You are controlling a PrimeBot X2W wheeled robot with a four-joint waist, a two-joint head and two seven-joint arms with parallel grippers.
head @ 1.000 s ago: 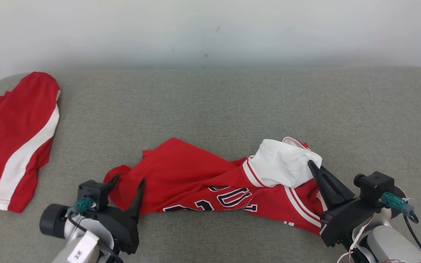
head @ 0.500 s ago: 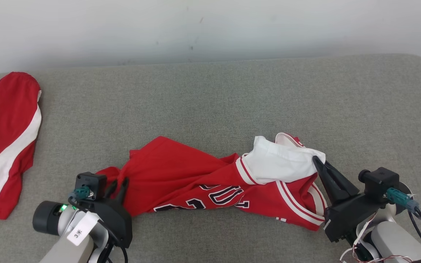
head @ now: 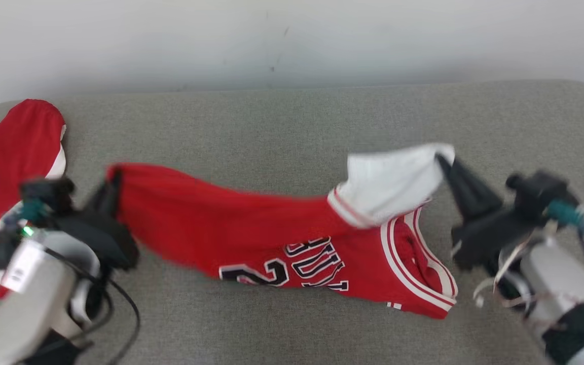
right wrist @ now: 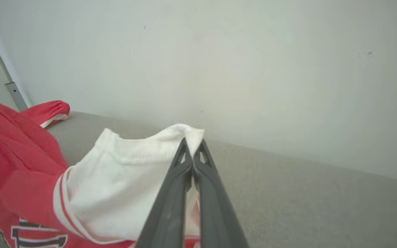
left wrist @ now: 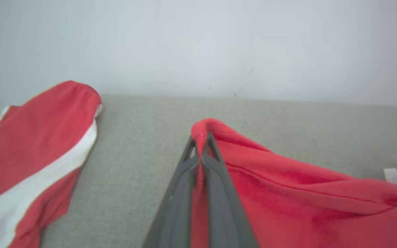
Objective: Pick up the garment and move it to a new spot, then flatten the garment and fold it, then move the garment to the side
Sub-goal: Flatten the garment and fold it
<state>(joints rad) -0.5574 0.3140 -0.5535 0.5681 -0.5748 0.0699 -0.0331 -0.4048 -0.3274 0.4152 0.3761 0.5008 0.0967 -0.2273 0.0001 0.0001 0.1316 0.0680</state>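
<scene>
The red jersey point(head: 251, 223), with dark lettering and white trim, is stretched sideways over the front half of the grey fabric worktop point(head: 292, 121) and held at both ends. The left tool point(head: 112, 177) has its two fingers pressed together on a red corner of the cloth, which folds over their tips in the left wrist view. The right tool point(head: 443, 159) pinches the white flap at the jersey's other end, with its fingers tight on the white edge. Between the two grips the cloth sags and the lettered part hangs lowest. The head view is blurred, so I cannot tell whether that part touches the worktop. Red shorts point(head: 13, 147) with a white stripe lie at the worktop's left end, apart from the jersey.
</scene>
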